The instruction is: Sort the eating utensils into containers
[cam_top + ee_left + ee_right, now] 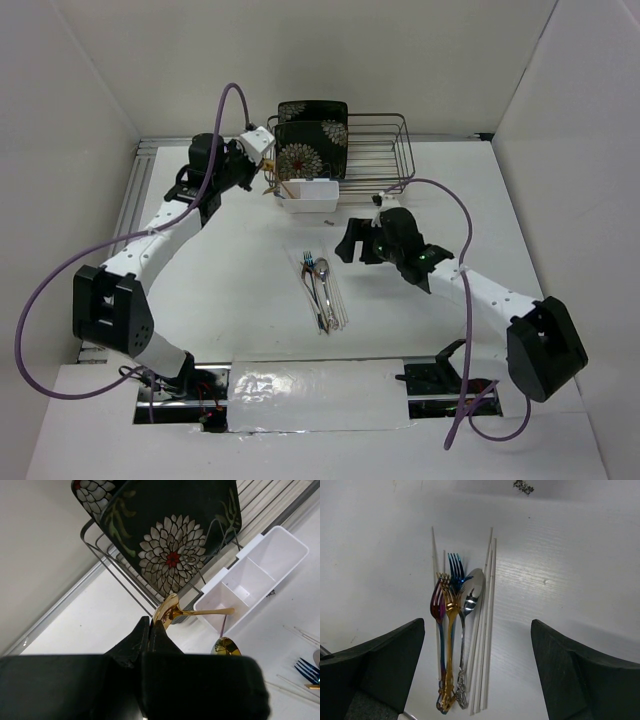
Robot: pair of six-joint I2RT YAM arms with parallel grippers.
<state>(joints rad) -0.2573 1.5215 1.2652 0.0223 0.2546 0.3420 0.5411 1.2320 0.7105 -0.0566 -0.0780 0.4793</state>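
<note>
My left gripper (pixel 150 625) is shut on the bowl end of a gold spoon (pixel 170 607). The spoon's handle points right over the near end of the white divided tub (pixel 260 570). A second gold rounded end (pixel 227 647) shows just left of the tub. In the top view this gripper (pixel 268 178) is at the tub's (pixel 305 198) left end. My right gripper (pixel 477 625) is open and empty above the utensil pile (pixel 320 290). The pile holds an iridescent fork (pixel 438 605), a gold fork (pixel 449 630), a blue fork (pixel 456 567), a silver spoon (pixel 472 592) and pale chopsticks (pixel 487 630).
The dark wire rack (pixel 375 150) stands behind the tub and holds two black floral plates (pixel 312 140), which fill the upper part of the left wrist view (pixel 172 535). White walls close in the table on three sides.
</note>
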